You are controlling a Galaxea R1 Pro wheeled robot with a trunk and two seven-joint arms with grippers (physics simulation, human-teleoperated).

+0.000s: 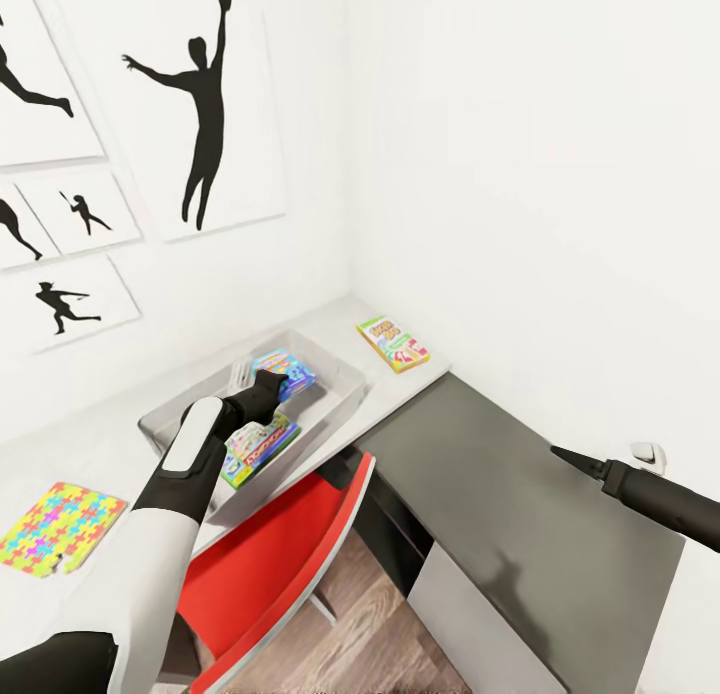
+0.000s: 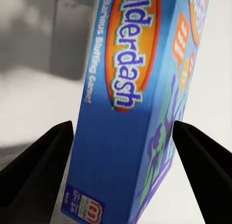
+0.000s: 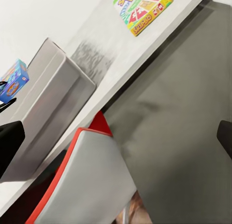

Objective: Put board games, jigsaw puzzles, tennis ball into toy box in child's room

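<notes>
- Left gripper (image 1: 272, 385): reaches over the toy box (image 1: 345, 399). In the left wrist view its two dark fingers (image 2: 38, 158) stand wide apart on either side of the blue board game (image 2: 130, 112); the fingers are closed on its two sides, holding it.
- Blue board game: legible title "Balderdash" in an orange oval, side text "Hilarious Bluffing Game!", and a small red maker's logo near one corner. In the head view it is held by the left gripper over the toy box, toward the 12 o'clock end. In the right wrist view it shows above the bin's rim (image 3: 13, 79).
- Green-white-red board game (image 1: 258, 449): lies flat inside the toy box toward 6 o'clock of the blue one, partly under the left arm; its red logo band is too blurred to read.
- Yellow-green-red board game (image 1: 393, 343): lies flat on the pale table (image 1: 330, 324) at 2 o'clock of the toy box, apart from it; its title "SKIP-BO" can be read in the right wrist view (image 3: 143, 8).
- Jigsaw puzzle (image 1: 55, 527): a multicoloured sheet on the table at 8 o'clock of the toy box, well apart.
- Right gripper (image 1: 572, 459): hovers over the dark grey table section (image 1: 500, 494); its dark fingers (image 3: 9, 141) appear at opposite edges of the right wrist view with nothing between them, spread wide.
- Red chair (image 1: 270, 564): tucked against the table at 6 o'clock of the toy box.
- Wall pictures (image 1: 200, 104): black baseball player silhouettes on white.
</notes>
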